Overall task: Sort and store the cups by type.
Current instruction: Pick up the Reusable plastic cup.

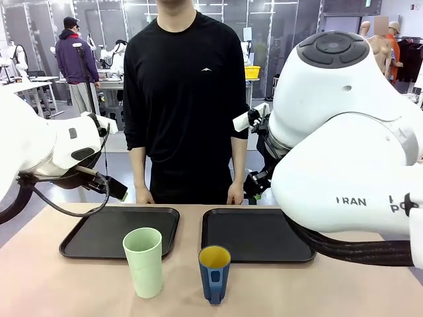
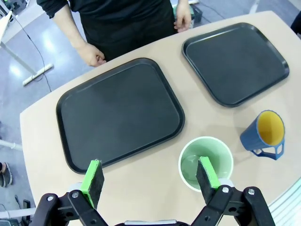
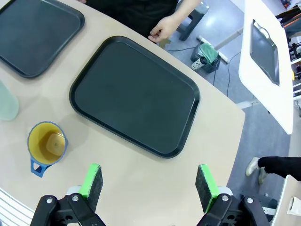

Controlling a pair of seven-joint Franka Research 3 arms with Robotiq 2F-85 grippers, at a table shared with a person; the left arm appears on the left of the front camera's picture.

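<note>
A tall pale mint-green tumbler (image 1: 143, 261) stands upright on the table in front of the left tray. To its right stands a shorter dark blue mug (image 1: 214, 272), yellow inside, its handle toward the near edge. In the left wrist view my left gripper (image 2: 150, 175) hangs open above the table; its right pad (image 2: 207, 172) overlaps the tumbler (image 2: 193, 155), and the mug (image 2: 263, 134) lies farther right. My right gripper (image 3: 148, 182) is open above bare table, with the mug (image 3: 47, 143) off to its left and the tumbler (image 3: 7, 103) at the frame's edge.
Two black trays lie side by side, the left tray (image 1: 122, 231) and the right tray (image 1: 254, 234), both bare. A person in black stands at the far edge with hands (image 2: 91, 54) resting near the trays. The table's right edge drops to the floor (image 3: 263, 141).
</note>
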